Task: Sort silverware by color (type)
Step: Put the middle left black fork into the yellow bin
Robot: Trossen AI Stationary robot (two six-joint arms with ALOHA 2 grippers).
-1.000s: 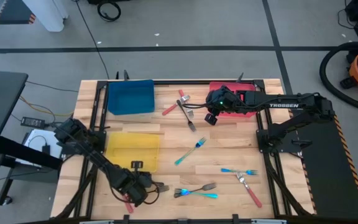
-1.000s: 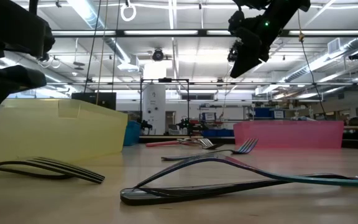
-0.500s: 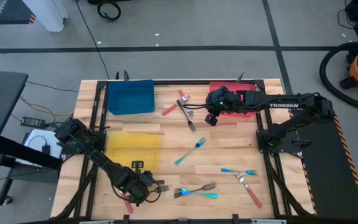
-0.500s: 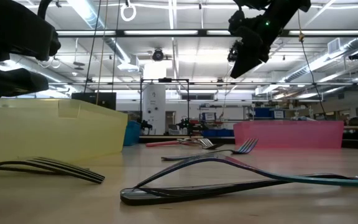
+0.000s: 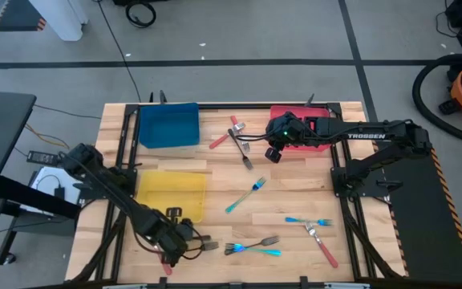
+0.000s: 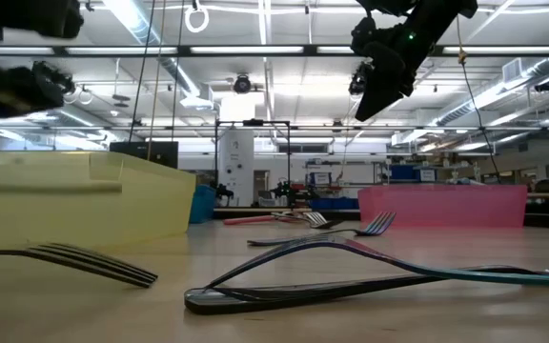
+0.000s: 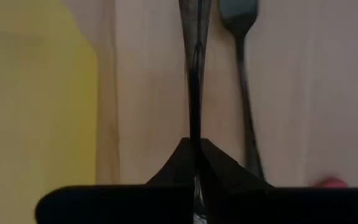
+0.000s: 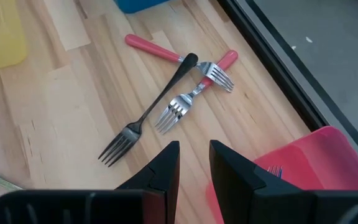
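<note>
My left gripper [image 5: 176, 238] is at the table's near left, beside the yellow tray [image 5: 171, 193], shut on a dark grey fork [image 7: 194, 56]. A second dark fork [image 7: 244, 74] lies flat on the table beside it and also shows in the low view [image 6: 74, 259]. My right gripper [image 8: 194, 163] hangs open and empty above the table's far middle [image 5: 273, 151]. Under it lie a dark fork [image 8: 151, 115] and two red-handled forks [image 8: 157, 48] [image 8: 216, 70]. Teal forks [image 5: 247, 195] [image 5: 307, 220] [image 5: 251, 249] and a red-handled fork [image 5: 323, 245] lie at the near right. My left gripper pinches the dark fork's handle [image 7: 196, 134] between its two shut fingers. The fork runs straight on ahead of the fingers, toward the table's right, and shows edge-on. I cannot tell whether its head is clear of the table.
A blue tray [image 5: 168, 124] stands at the far left and a red tray [image 5: 315, 120] at the far right, close beside my right gripper. A red handle [image 5: 164, 261] lies at the near edge by my left gripper. Bare wood shows in the table's middle.
My left gripper has gone up, leaving most of the low view, and a little toward the table's left edge, having just shut on the dark fork. The other dark fork has stayed on the table.
</note>
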